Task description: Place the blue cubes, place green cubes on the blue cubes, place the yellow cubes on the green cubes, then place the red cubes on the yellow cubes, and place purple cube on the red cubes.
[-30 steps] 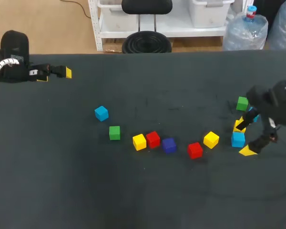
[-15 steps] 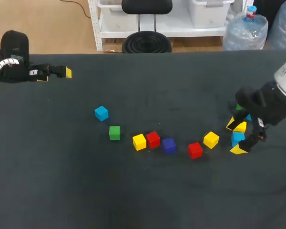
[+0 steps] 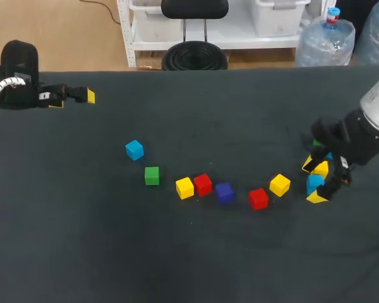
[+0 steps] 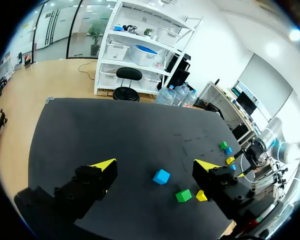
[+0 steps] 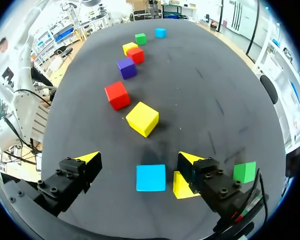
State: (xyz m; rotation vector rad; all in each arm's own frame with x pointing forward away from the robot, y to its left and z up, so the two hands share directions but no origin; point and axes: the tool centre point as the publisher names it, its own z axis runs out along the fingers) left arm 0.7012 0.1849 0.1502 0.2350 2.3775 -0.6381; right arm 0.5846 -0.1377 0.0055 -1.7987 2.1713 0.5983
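My right gripper (image 3: 316, 182) hangs open at the table's right side, straddling a blue cube (image 3: 314, 182) that sits between its fingers untouched (image 5: 151, 177). A green cube (image 5: 244, 171) lies just outside one finger. Ahead of the right gripper (image 5: 140, 160) runs a line: yellow cube (image 5: 142, 119), red cube (image 5: 117, 95), purple cube (image 5: 126, 68), red cube (image 5: 136, 54), yellow cube (image 5: 129, 48), green cube (image 5: 140, 38), blue cube (image 5: 160, 32). My left gripper (image 3: 76, 99) is open at the far left, holding nothing.
In the head view the cubes form a loose arc across the dark table (image 3: 196, 113) from the blue cube (image 3: 134, 149) to the yellow cube (image 3: 280, 184). All cubes lie singly, none stacked. The table's near part is bare.
My right gripper has shifted down and left over the blue cube, now covering most of the green cube behind it. The left arm has stayed still.
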